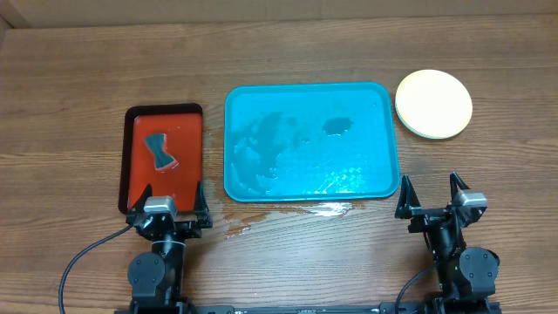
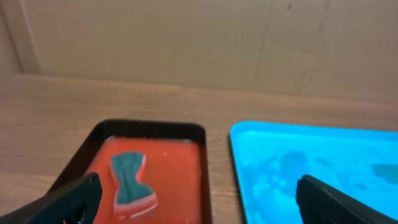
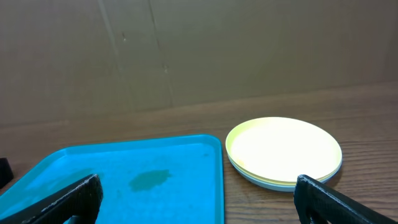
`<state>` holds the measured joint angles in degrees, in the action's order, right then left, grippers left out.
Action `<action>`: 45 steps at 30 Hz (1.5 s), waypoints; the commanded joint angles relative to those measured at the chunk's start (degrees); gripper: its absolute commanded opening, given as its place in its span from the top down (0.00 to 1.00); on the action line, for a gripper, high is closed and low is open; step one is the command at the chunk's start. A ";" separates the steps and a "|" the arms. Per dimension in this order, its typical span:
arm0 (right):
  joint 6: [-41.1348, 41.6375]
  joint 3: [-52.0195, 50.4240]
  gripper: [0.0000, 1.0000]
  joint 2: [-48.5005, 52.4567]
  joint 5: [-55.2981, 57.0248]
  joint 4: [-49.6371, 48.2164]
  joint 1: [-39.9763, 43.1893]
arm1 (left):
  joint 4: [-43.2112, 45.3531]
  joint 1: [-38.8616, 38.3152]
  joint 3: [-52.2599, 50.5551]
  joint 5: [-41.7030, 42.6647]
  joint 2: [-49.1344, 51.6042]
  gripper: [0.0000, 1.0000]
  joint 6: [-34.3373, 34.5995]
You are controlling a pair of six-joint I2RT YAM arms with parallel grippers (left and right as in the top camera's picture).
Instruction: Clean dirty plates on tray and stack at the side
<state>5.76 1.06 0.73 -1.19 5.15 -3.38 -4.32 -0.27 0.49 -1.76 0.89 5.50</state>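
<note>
The teal-blue tray (image 1: 384,179) lies at the table's middle, wet, with a dark smear and no plates on it; it also shows in the left wrist view (image 2: 323,155) and the right wrist view (image 3: 124,180). The plates (image 1: 433,104) sit stacked on the table right of the tray, a pale yellow one on top and a light blue edge below, also in the right wrist view (image 3: 283,149). My left gripper (image 1: 172,202) is open and empty at the front, near the red tray. My right gripper (image 1: 432,197) is open and empty in front of the tray's right corner.
A red tray with black rim (image 1: 190,139) stands left of the teal tray and holds a teal sponge (image 1: 159,152), also seen in the left wrist view (image 2: 130,177). Water spots (image 1: 327,209) lie on the wood in front of the teal tray. A cardboard wall (image 3: 199,43) backs the table.
</note>
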 commanded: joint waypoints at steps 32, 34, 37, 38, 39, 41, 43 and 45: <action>-0.13 -0.61 0.00 -0.57 0.48 -0.33 0.22 | 0.11 0.26 -0.22 -1.60 -0.63 0.00 -4.24; -0.13 -0.59 0.00 -0.57 0.50 -0.33 0.22 | 0.11 0.26 -0.22 -1.60 -0.63 0.00 -4.24; -0.13 -0.61 0.00 -0.57 0.48 -0.33 0.22 | 0.11 0.26 -0.22 -1.60 -0.63 0.01 -4.24; -0.13 -0.61 0.00 -0.57 0.48 -0.33 0.22 | 0.11 0.26 -0.22 -1.60 -0.63 0.01 -4.24; -0.13 -0.59 0.00 -0.57 0.48 -0.33 0.22 | 0.11 0.26 -0.22 -1.60 -0.63 0.01 -4.24; -0.13 -0.61 0.00 -0.57 0.48 -0.33 0.22 | 0.11 0.26 -0.22 -1.60 -0.63 0.00 -4.24; -0.13 -0.59 0.00 -0.57 0.48 -0.33 0.22 | 0.11 0.26 -0.22 -1.60 -0.63 0.00 -4.24; -0.13 -0.61 0.00 -0.57 0.48 -0.33 0.22 | 0.11 0.26 -0.22 -1.60 -0.63 0.00 -4.24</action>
<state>5.78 1.06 0.73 -1.21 5.15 -3.36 -4.32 -0.27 0.49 -3.27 0.89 2.74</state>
